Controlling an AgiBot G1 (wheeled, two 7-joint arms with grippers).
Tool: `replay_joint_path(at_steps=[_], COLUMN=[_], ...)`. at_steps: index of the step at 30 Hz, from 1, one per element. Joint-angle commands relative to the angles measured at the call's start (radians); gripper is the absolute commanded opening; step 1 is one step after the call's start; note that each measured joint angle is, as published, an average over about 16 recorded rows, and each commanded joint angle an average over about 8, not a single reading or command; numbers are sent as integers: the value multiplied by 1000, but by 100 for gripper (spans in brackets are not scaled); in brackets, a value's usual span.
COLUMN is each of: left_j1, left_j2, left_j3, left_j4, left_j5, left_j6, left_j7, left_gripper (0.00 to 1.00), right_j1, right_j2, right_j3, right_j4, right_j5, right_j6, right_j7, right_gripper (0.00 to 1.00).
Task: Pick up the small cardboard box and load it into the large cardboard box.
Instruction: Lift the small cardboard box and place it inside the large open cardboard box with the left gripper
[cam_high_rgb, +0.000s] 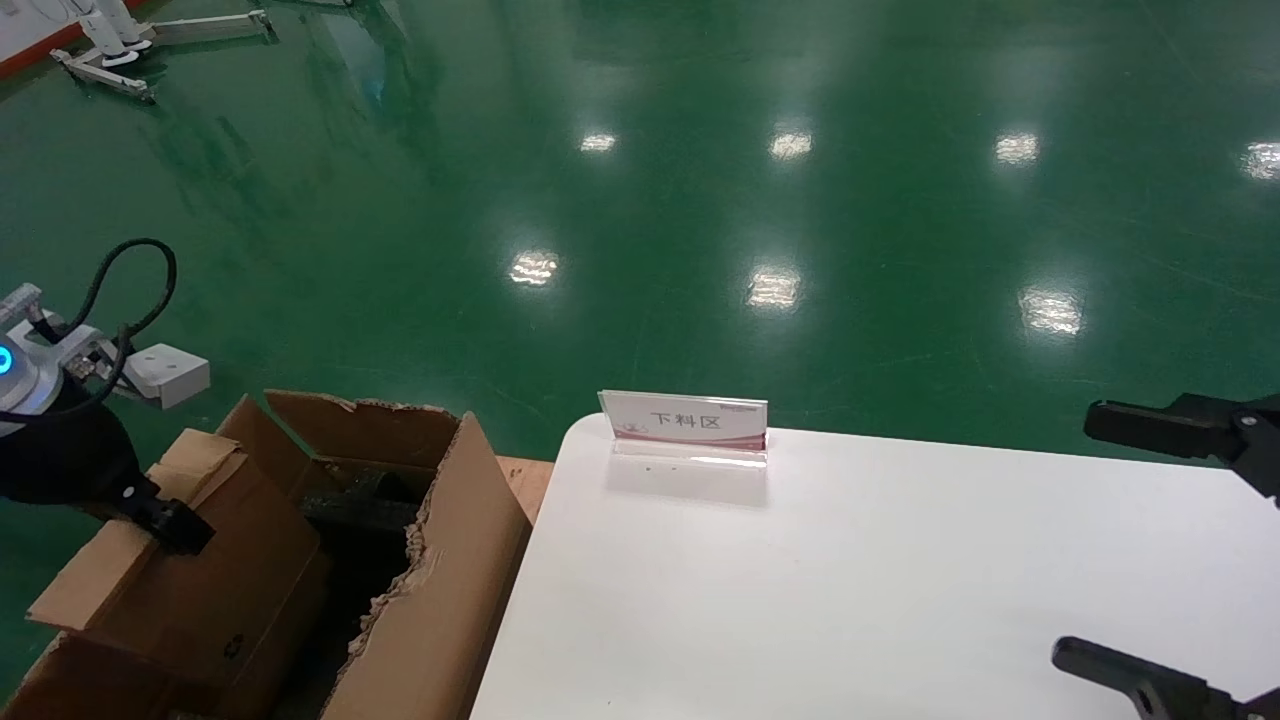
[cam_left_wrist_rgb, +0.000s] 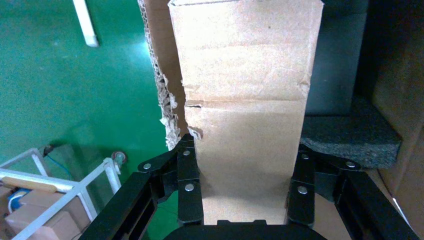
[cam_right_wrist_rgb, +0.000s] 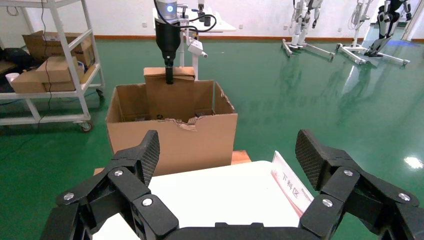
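Note:
My left gripper (cam_high_rgb: 165, 520) is shut on the upper end of the small cardboard box (cam_high_rgb: 200, 570), a flat brown box standing tilted inside the large cardboard box (cam_high_rgb: 450, 600). In the left wrist view the jaws (cam_left_wrist_rgb: 245, 150) clamp both long edges of the small box (cam_left_wrist_rgb: 245, 75), with the large box's torn wall (cam_left_wrist_rgb: 160, 60) and a black foam block (cam_left_wrist_rgb: 350, 135) beside it. The right wrist view shows the small box (cam_right_wrist_rgb: 170, 95) sticking up out of the large box (cam_right_wrist_rgb: 175, 145), held by the left gripper (cam_right_wrist_rgb: 169, 75). My right gripper (cam_high_rgb: 1140, 545) is open and empty over the table's right side (cam_right_wrist_rgb: 227, 150).
A white table (cam_high_rgb: 900, 600) carries a small acrylic sign (cam_high_rgb: 685, 425) at its far left edge. The large box stands on a wooden pallet (cam_high_rgb: 525, 480) left of the table. A white shelf cart (cam_right_wrist_rgb: 50, 75) with boxes stands on the green floor beyond it.

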Motion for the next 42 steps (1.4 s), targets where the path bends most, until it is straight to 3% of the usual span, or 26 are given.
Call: replay_joint_path(at_steps=[1, 42], left_j1=[8, 202], left_j2=[2, 78], left_j3=[1, 4], left_j4=[-2, 25], left_j5=[6, 62], left_j6=[-8, -98], left_j7=[-9, -127], left_gripper=[0, 0], right_j1=[0, 0], right_j2=[0, 0], right_j3=[0, 0], right_j4=[0, 0], right_j5=[0, 0], right_j6=[0, 0], right_j7=[0, 0], right_gripper=[100, 100])
